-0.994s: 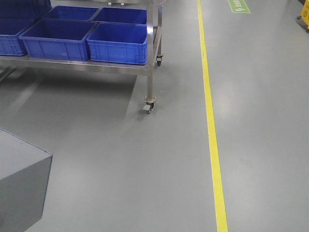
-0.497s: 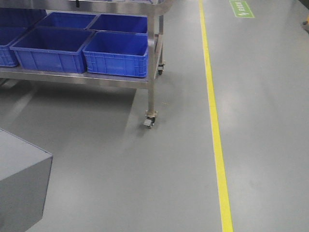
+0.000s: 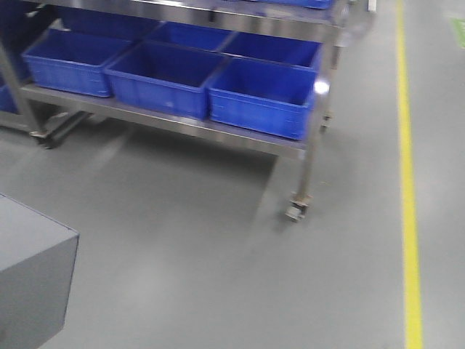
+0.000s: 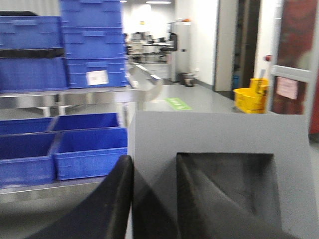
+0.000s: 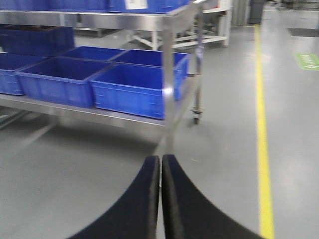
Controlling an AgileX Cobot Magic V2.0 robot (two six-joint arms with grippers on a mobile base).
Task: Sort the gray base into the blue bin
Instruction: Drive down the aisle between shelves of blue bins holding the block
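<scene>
The gray base [image 4: 219,132] fills the left wrist view, its square recess facing the camera. My left gripper [image 4: 153,159] is shut on one wall of it, one finger outside and the other inside the recess. In the front view the same gray base [image 3: 33,254] shows at the lower left, above the floor. Several blue bins stand on a cart's lower shelf; the nearest blue bin [image 3: 261,98] is at its right end, also in the right wrist view as the blue bin [image 5: 134,87]. My right gripper [image 5: 160,158] is shut on nothing, over the floor.
The steel cart [image 3: 312,145] rolls on casters [image 3: 296,211], with more blue crates [image 4: 92,45] stacked on its top shelf. A yellow floor line [image 3: 408,203] runs along the right. A yellow mop bucket [image 4: 250,94] stands far off by a doorway.
The view has swung left: the cart and the yellow line have slid to the right in frame, and more bins show. The gray base stays in the same spot in the front view.
</scene>
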